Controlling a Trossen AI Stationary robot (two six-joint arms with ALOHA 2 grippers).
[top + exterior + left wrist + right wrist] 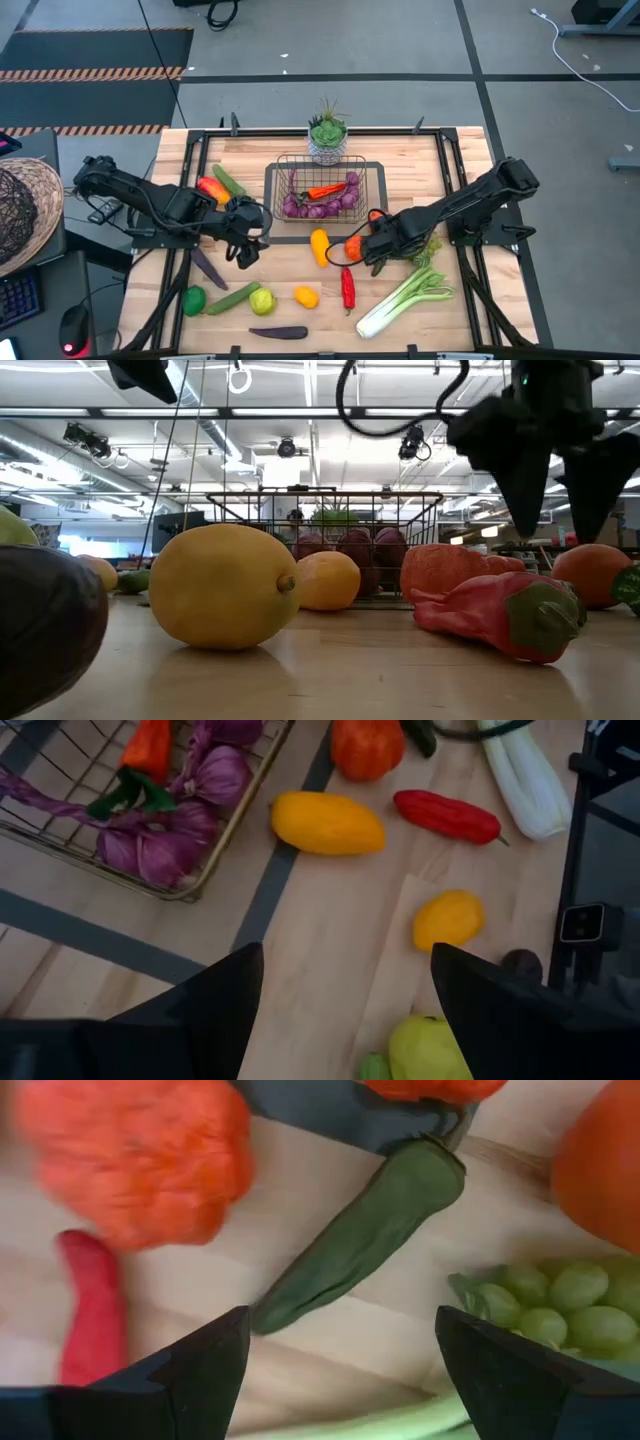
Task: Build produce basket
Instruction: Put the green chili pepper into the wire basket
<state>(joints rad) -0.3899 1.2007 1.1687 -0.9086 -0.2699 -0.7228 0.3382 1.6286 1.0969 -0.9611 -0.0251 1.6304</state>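
Directly under the right gripper (340, 1340), wide open and empty, lies a green pepper (360, 1235) beside the basket (372, 180). Likely light, rigid, slick (grasp mid-body). Left gripper (345, 985) likewise open, empty.

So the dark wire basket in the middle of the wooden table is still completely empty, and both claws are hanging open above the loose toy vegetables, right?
Not quite. The dark wire basket is not empty: the high view shows purple pieces and an orange-red chili inside it. The rest holds: the left gripper and right gripper both hang open above loose produce on the wooden table.
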